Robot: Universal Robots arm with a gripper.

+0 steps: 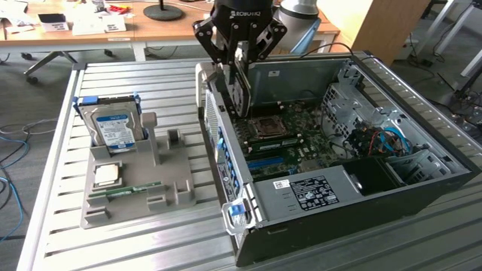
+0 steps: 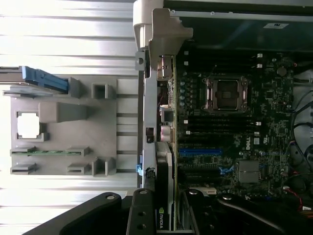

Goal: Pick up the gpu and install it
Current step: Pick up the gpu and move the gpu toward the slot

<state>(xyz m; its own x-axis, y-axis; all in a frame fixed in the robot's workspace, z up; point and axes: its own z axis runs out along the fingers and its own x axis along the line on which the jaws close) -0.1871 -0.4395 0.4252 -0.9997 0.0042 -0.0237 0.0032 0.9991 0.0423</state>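
The gpu hangs edge-on, a thin dark card with its cooler facing the exterior view's left, and my gripper is shut on its upper edge. It hovers just inside the open computer case, close to the rear wall and above the motherboard. In the wrist view the gpu runs up the picture from my gripper, its NVIDIA label showing between the fingers. The card hangs clear of the blue expansion slot and is not pressed into it.
A grey parts holder lies on the slatted table at the exterior view's left. It carries an upright silver hard drive, a processor and a green memory stick. Cables and the power supply crowd the case.
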